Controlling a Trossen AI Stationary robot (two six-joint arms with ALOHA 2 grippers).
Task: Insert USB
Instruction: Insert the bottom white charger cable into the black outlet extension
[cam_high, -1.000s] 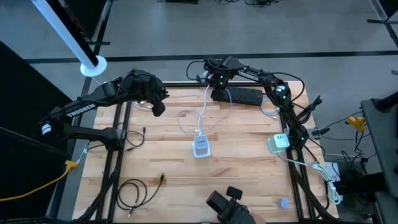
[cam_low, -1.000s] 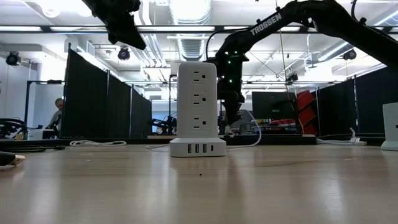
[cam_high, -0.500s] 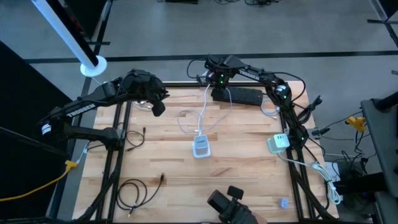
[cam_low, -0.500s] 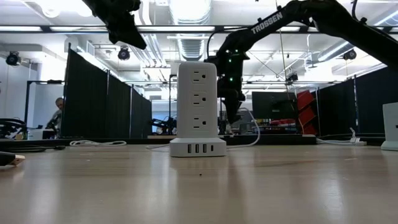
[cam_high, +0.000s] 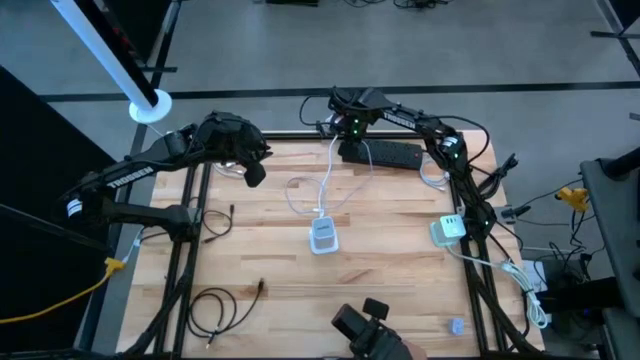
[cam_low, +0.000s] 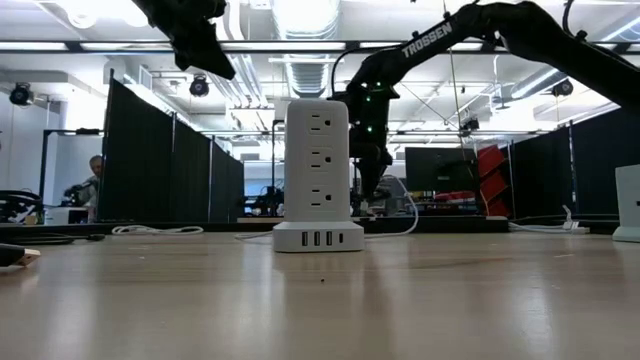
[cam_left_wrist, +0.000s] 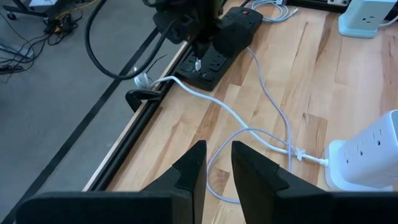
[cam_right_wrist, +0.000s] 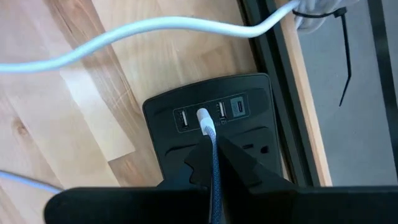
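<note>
A black power strip (cam_high: 381, 153) lies at the table's far edge, and the right wrist view shows its row of USB ports (cam_right_wrist: 221, 111). My right gripper (cam_high: 350, 130) hangs over the strip's left end, shut on a grey braided USB cable whose white plug (cam_right_wrist: 205, 118) points down at the ports; whether the plug touches the strip does not show. The left wrist view shows that plug (cam_left_wrist: 198, 64) just over the strip (cam_left_wrist: 214, 59). My left gripper (cam_high: 255, 172) waits in the air over the far left of the table, narrowly open and empty. My right gripper pinches the USB cable (cam_right_wrist: 213, 163) between its two fingers, just behind the white plug. The fingers come from above, pointing down, and lie along the cable. The plug sticks out below the fingertips, upright, over the strip's USB ports.
A white outlet tower (cam_high: 323, 235) stands mid-table, its white cord (cam_high: 330, 180) looping toward the far edge. Another white charger (cam_high: 449, 228) sits at the right edge. Black cables (cam_high: 215, 310) lie near the front left corner. A camera mount (cam_high: 365, 330) is at the near edge.
</note>
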